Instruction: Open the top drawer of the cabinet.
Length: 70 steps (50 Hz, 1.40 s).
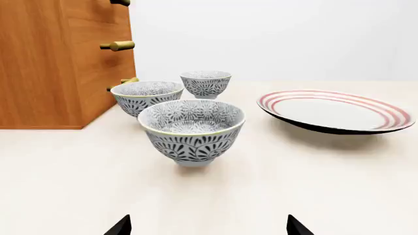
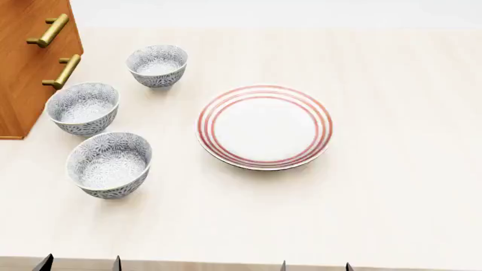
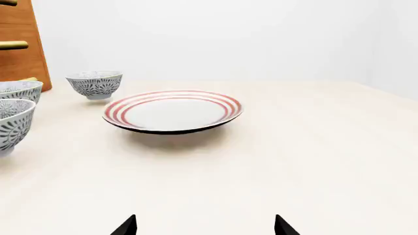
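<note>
- The cabinet (image 2: 26, 73) stands at the far left of the tabletop (image 2: 376, 197), an orange-brown wooden block with brass bar handles jutting from its front; only its lower right part shows in the head view.
- The top drawer (image 1: 98, 7) is barely in view: in the left wrist view only the tip of its brass handle (image 1: 119, 2) shows at the picture's edge, above the middle handle (image 1: 117, 46). Its front sits flush with the cabinet face, so it reads as shut and the pull as not yet begun.
- The left claw (image 1: 207, 227) is released, its two dark fingertips spread wide and empty, low over the tabletop and well apart from the cabinet.
- The right claw (image 3: 205, 226) is likewise spread and empty, facing the striped plate (image 3: 173, 110).
- Three patterned bowls stand in a row just beside the cabinet front: the nearest bowl (image 2: 110, 164), the middle bowl (image 2: 83, 107) and the far bowl (image 2: 157, 65). The middle one lies close under the lower handles.
- Handling, as a judgement: the drawer is rigid wood and should slide straight out along its runners, with some drag. The brass bar is smooth and may slip, so the hold belongs at its middle, fingers closing across the bar, with a pull square to the front.
- The bowls look breakable and light; a low approach by the left arm could knock them, so coming in above them seems safer.
</note>
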Tool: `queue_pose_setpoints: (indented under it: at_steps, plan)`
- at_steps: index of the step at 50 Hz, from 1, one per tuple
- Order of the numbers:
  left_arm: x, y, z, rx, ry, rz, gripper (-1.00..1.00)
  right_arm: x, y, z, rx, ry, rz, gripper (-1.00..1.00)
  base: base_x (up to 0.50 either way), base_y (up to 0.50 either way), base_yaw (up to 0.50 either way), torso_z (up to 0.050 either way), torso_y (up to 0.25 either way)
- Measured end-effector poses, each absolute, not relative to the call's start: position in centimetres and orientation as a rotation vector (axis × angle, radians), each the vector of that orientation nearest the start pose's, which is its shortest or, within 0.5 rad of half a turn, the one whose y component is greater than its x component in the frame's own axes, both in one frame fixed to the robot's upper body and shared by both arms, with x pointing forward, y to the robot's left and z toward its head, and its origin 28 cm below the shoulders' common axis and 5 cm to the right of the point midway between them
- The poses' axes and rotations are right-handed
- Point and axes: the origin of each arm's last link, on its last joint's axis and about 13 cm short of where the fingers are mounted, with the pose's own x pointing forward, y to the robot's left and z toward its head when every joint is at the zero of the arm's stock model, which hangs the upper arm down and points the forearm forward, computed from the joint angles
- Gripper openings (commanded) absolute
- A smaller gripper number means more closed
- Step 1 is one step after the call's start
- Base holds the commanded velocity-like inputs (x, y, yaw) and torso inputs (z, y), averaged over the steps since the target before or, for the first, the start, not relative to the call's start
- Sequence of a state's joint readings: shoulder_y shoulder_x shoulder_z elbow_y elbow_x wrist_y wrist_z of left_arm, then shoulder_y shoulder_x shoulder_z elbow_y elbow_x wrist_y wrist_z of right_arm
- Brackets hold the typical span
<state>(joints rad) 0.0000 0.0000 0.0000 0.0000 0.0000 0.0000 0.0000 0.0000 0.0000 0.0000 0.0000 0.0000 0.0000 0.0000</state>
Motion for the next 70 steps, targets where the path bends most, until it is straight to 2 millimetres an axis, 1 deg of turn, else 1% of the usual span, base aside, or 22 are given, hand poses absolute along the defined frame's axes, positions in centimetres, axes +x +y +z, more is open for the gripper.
queue_pose_setpoints:
  at_steps: [12,39,49,70]
  plan:
    - [20.93,20.57,1.27,-0.01,0.003,-0.01,1.0,20.87,-9.61,1.48,0.009,-0.03,-0.009,1.0,0.0,0.0,0.0,0.0,0.0]
    - [20.77,20.61,1.35,-0.023,0.001,-0.022,1.0,20.84,-9.37,1.56,-0.007,-0.049,0.001,1.0,0.0,0.49,0.0,0.0,0.0]
    - [20.79,20.68,1.32,-0.017,0.006,-0.01,1.0,20.83,-9.44,1.54,0.019,-0.049,-0.011,1.0,0.0,0.01,0.0,0.0,0.0]
    - [20.88,20.7,1.27,-0.005,0.016,0.013,1.0,20.81,-9.52,1.51,0.039,-0.049,-0.008,1.0,0.0,0.0,0.0,0.049,0.09]
